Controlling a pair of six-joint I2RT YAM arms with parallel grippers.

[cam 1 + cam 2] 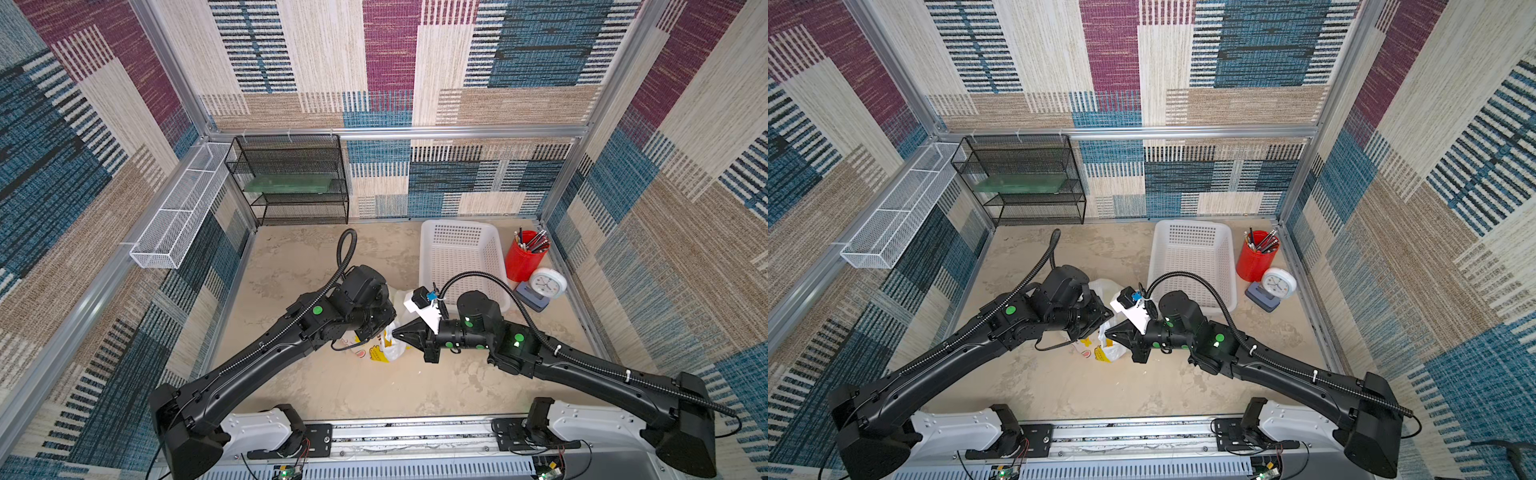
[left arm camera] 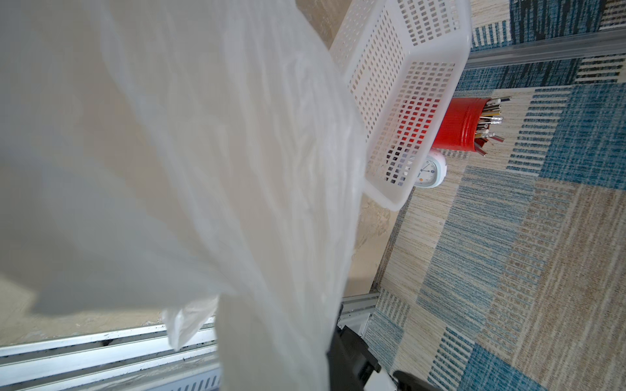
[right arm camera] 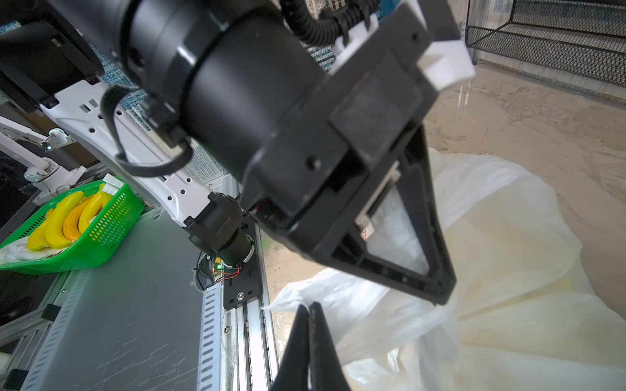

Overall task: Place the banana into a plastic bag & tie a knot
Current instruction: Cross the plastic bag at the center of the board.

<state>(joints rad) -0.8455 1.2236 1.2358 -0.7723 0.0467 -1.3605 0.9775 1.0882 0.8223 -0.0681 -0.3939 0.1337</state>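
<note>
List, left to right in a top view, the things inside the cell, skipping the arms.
white wire tray → black mesh shelf → plastic bag → white perforated basket → red pen cup

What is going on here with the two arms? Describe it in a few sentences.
Both arms meet over the bag lying mid-table. The left gripper is nearly shut and the right gripper is shut, and each seems to pinch the bag's thin film. No knot shows yet. Whether a banana is inside cannot be told through the film.
</note>
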